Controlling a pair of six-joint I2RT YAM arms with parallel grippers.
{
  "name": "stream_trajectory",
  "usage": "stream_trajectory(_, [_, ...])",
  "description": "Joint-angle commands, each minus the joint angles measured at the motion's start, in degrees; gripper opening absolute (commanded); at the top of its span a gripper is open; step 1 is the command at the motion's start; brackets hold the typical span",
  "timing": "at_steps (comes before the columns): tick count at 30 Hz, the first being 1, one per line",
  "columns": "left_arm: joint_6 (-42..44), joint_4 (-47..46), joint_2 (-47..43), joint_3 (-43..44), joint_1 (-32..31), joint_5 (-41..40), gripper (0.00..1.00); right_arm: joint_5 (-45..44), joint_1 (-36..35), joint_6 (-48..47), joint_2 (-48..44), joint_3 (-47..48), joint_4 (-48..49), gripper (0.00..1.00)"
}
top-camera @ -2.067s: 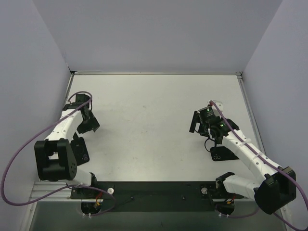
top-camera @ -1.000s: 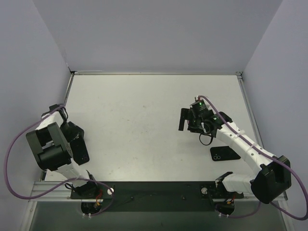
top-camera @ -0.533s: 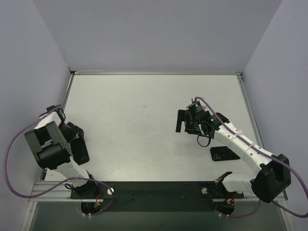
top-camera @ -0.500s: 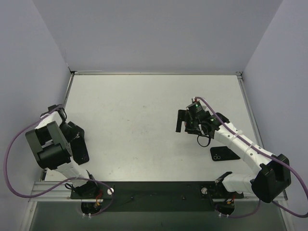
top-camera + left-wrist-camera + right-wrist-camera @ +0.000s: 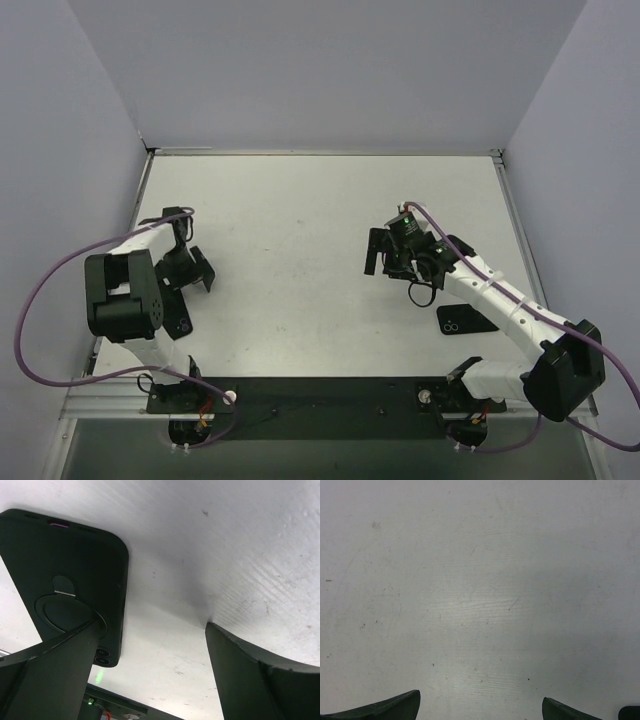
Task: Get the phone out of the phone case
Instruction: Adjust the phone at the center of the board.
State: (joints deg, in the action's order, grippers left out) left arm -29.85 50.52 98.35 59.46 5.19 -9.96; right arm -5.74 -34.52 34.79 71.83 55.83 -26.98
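**Desk:** Where do you have the phone case [image 5: 180, 322]?

**Me:** On the white surface [image 5: 300, 200], at the near left, lying flat just beside the left arm. My left wrist camera shows it close up. The phone case [image 5: 70, 565] is matt black with rounded corners, back side up. I see a round ring mount in the middle with a small tab above it. Two camera lenses sit in a cutout at one end, and a sliver of purple shows through a slot at the other.

**Desk:** And the left fingers [image 5: 55, 675]?

**Me:** Spread apart, with the camera end of the case and bare surface between them. One finger crosses in front of the ring in my view, and I cannot tell whether it touches the case.

**Desk:** The right side?

**Me:** The right fingers [image 5: 385, 710] are spread wide too and hold nothing. They sit over bare surface to the right of centre. At the near right, by the right arm, lies a black phone-shaped slab [image 5: 465, 320] with two round rings at one end. I cannot tell whether it is a phone or a shell. It lies well apart from the case.
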Motion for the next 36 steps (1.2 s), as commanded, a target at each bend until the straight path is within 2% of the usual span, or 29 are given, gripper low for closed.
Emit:
stream_trajectory(1, [-3.3,-0.3,-3.3,0.5,4.2,1.1,0.97,-2.0,-0.5,0.8,-1.7,-0.6,-1.1,1.0])
stream_trajectory(6, [-1.6,1.9,-7.9,-1.0,11.6,-2.0,0.98,-2.0,-0.5,0.5,-1.6,-0.8,-1.0,1.0])
stream_trajectory(10, [-2.8,1.3,-10.4,-3.8,13.1,-2.6,0.97,-1.7,-0.5,0.0,-0.7,-0.2,-1.1,1.0])
stream_trajectory(16, [-2.3,-0.2,-8.3,-6.5,18.4,2.1,0.97,-1.6,-0.5,-0.4,-1.5,-0.5,-1.1,1.0])
stream_trajectory(23, [-2.9,-3.1,-6.4,-8.4,19.9,5.9,0.97,-1.8,-0.5,-0.4,-2.7,-1.4,-1.3,1.0])
stream_trajectory(25, [-2.8,-3.1,-5.2,-8.3,20.0,7.0,0.97,-1.8,-0.5,-0.3,-2.8,-1.7,-1.3,1.0])
stream_trajectory(27, [-2.7,-4.9,-3.8,-8.9,20.0,10.7,0.98,-1.9,-0.5,-0.2,-2.8,-1.8,-1.4,1.0])
stream_trajectory(29, [-2.6,-7.6,-2.4,-11.3,19.9,18.2,0.97,-1.9,-0.5,-0.2,-2.6,-1.7,-1.3,1.0])
stream_trajectory(31, [-3.6,-8.9,-1.1,-13.0,18.3,20.8,0.97,-2.0,-0.5,-0.1,-2.2,-1.5,-1.4,1.0])
stream_trajectory(36, [-5.1,-9.7,-1.6,-11.3,10.6,19.6,0.97,-2.2,-0.5,0.1,-2.0,-1.3,-1.4,1.0])
